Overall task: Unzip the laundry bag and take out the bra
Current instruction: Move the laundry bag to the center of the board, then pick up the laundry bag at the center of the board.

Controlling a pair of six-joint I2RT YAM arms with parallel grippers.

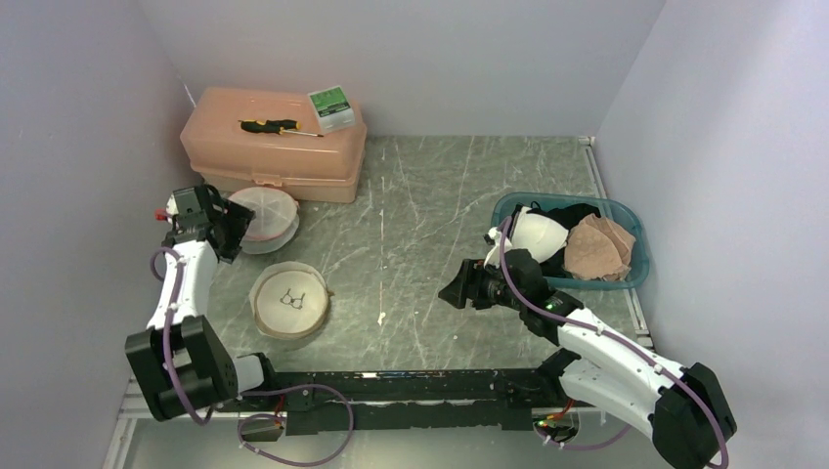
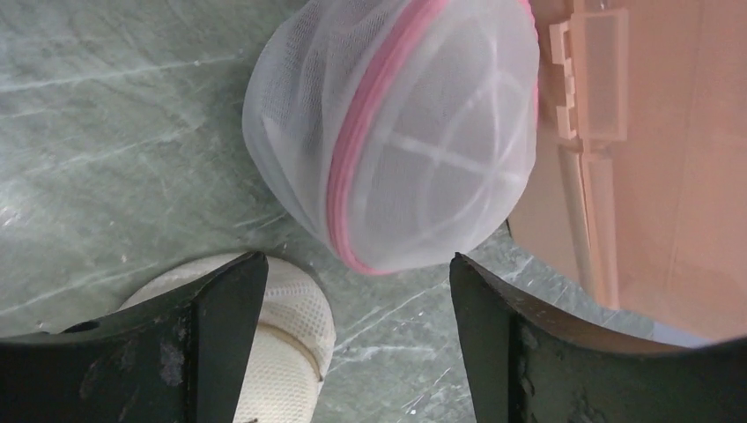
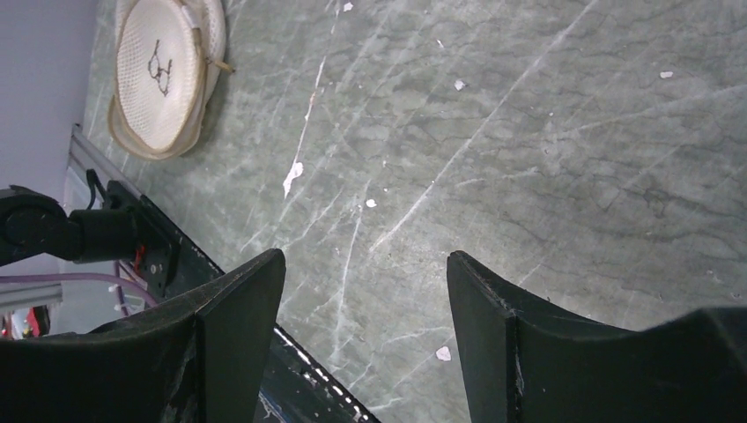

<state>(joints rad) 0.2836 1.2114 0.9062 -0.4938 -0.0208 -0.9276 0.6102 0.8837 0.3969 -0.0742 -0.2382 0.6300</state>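
Risk: released, empty left gripper (image 2: 357, 291) could shove the laundry bag (image 2: 440, 150) against the box (image 2: 669, 176), missing its zipper (image 2: 339, 176); right gripper (image 3: 366, 282) also released.

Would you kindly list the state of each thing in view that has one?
left gripper: open, empty.
right gripper: open, empty.
pink-trimmed mesh bag: looks zipped shut.
cream bag: flat on table, zip unclear.
toolbox: lid shut.
basket: holding bras.

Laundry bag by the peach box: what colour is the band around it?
Pink band on the white mesh bag; clearest in left wrist view.
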